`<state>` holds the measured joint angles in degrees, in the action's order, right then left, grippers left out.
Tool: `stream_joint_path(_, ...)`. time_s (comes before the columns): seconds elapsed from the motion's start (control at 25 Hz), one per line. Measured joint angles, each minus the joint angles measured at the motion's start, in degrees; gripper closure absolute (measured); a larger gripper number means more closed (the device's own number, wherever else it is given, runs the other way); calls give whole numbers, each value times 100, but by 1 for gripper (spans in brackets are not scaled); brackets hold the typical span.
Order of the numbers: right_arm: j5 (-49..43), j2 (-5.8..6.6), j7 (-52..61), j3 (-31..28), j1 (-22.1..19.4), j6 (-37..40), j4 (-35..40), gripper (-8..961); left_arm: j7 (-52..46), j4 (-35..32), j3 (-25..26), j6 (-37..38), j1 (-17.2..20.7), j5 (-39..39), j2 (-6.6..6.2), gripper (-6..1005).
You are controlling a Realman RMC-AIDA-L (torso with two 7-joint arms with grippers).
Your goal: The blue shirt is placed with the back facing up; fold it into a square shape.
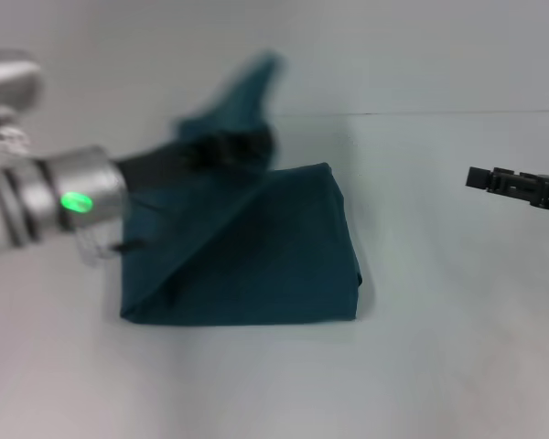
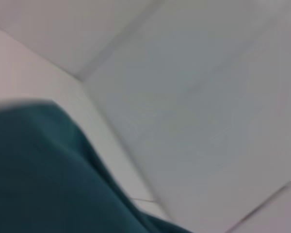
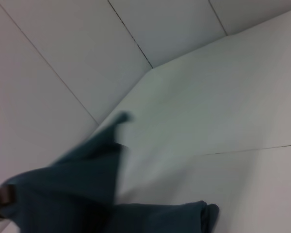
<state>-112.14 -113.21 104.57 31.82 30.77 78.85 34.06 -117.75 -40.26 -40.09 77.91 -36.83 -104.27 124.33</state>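
Note:
The blue shirt (image 1: 256, 256) lies on the white table as a partly folded block. One flap of it is lifted off the table and its blurred tip (image 1: 261, 78) points up and back. My left gripper (image 1: 241, 146) reaches in from the left and is shut on that raised flap above the shirt's back edge. My right gripper (image 1: 480, 178) hovers over bare table well to the right of the shirt and holds nothing. The blue shirt (image 2: 39, 170) fills one corner of the left wrist view. In the right wrist view the blue shirt (image 3: 77, 189) shows with its flap raised.
The white table (image 1: 439, 320) has a seam in its top behind the shirt. Bare table lies to the right of and in front of the shirt.

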Motion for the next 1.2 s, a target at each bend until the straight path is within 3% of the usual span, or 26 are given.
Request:
stream_joint_path(0.12, -5, 125, -14, 0, -40, 75, 9, 175, 772, 1368, -441, -505, -440, 736, 22, 948)
stream_joint_path(0.2, -37, 216, -16, 0, -64, 98, 9, 174, 1461, 2407, -474, -848, -733, 1177, 31, 945)
stream_joint_path(0.36, -113, 349, -16, -1, -74, 131, 12, 174, 2796, 4056, -200, -1272, -1017, 1746, 33, 941)
stream_joint_path(0.48, -169, 401, -16, -1, -61, 139, 28, 174, 3536, 4637, 256, -1054, -927, 1755, 35, 938)
stream_joint_path(0.56, -203, 407, -14, -1, -33, 138, 65, 174, 3770, 4716, 352, -705, -780, 1695, 36, 936)
stream_joint_path(0.68, -271, 393, 21, -1, 18, 116, 86, 174, 3778, 4622, 254, -271, -632, 1645, 35, 841)
stream_joint_path(0.88, -463, 337, 246, 0, 139, 91, 58, 175, 3430, 3922, -3, 330, -245, 1446, -3, 689)
stream_joint_path(1.2, -601, 235, 973, 8, 334, 54, 32, 175, 2871, 2228, 41, -278, 473, 1452, -28, 421)
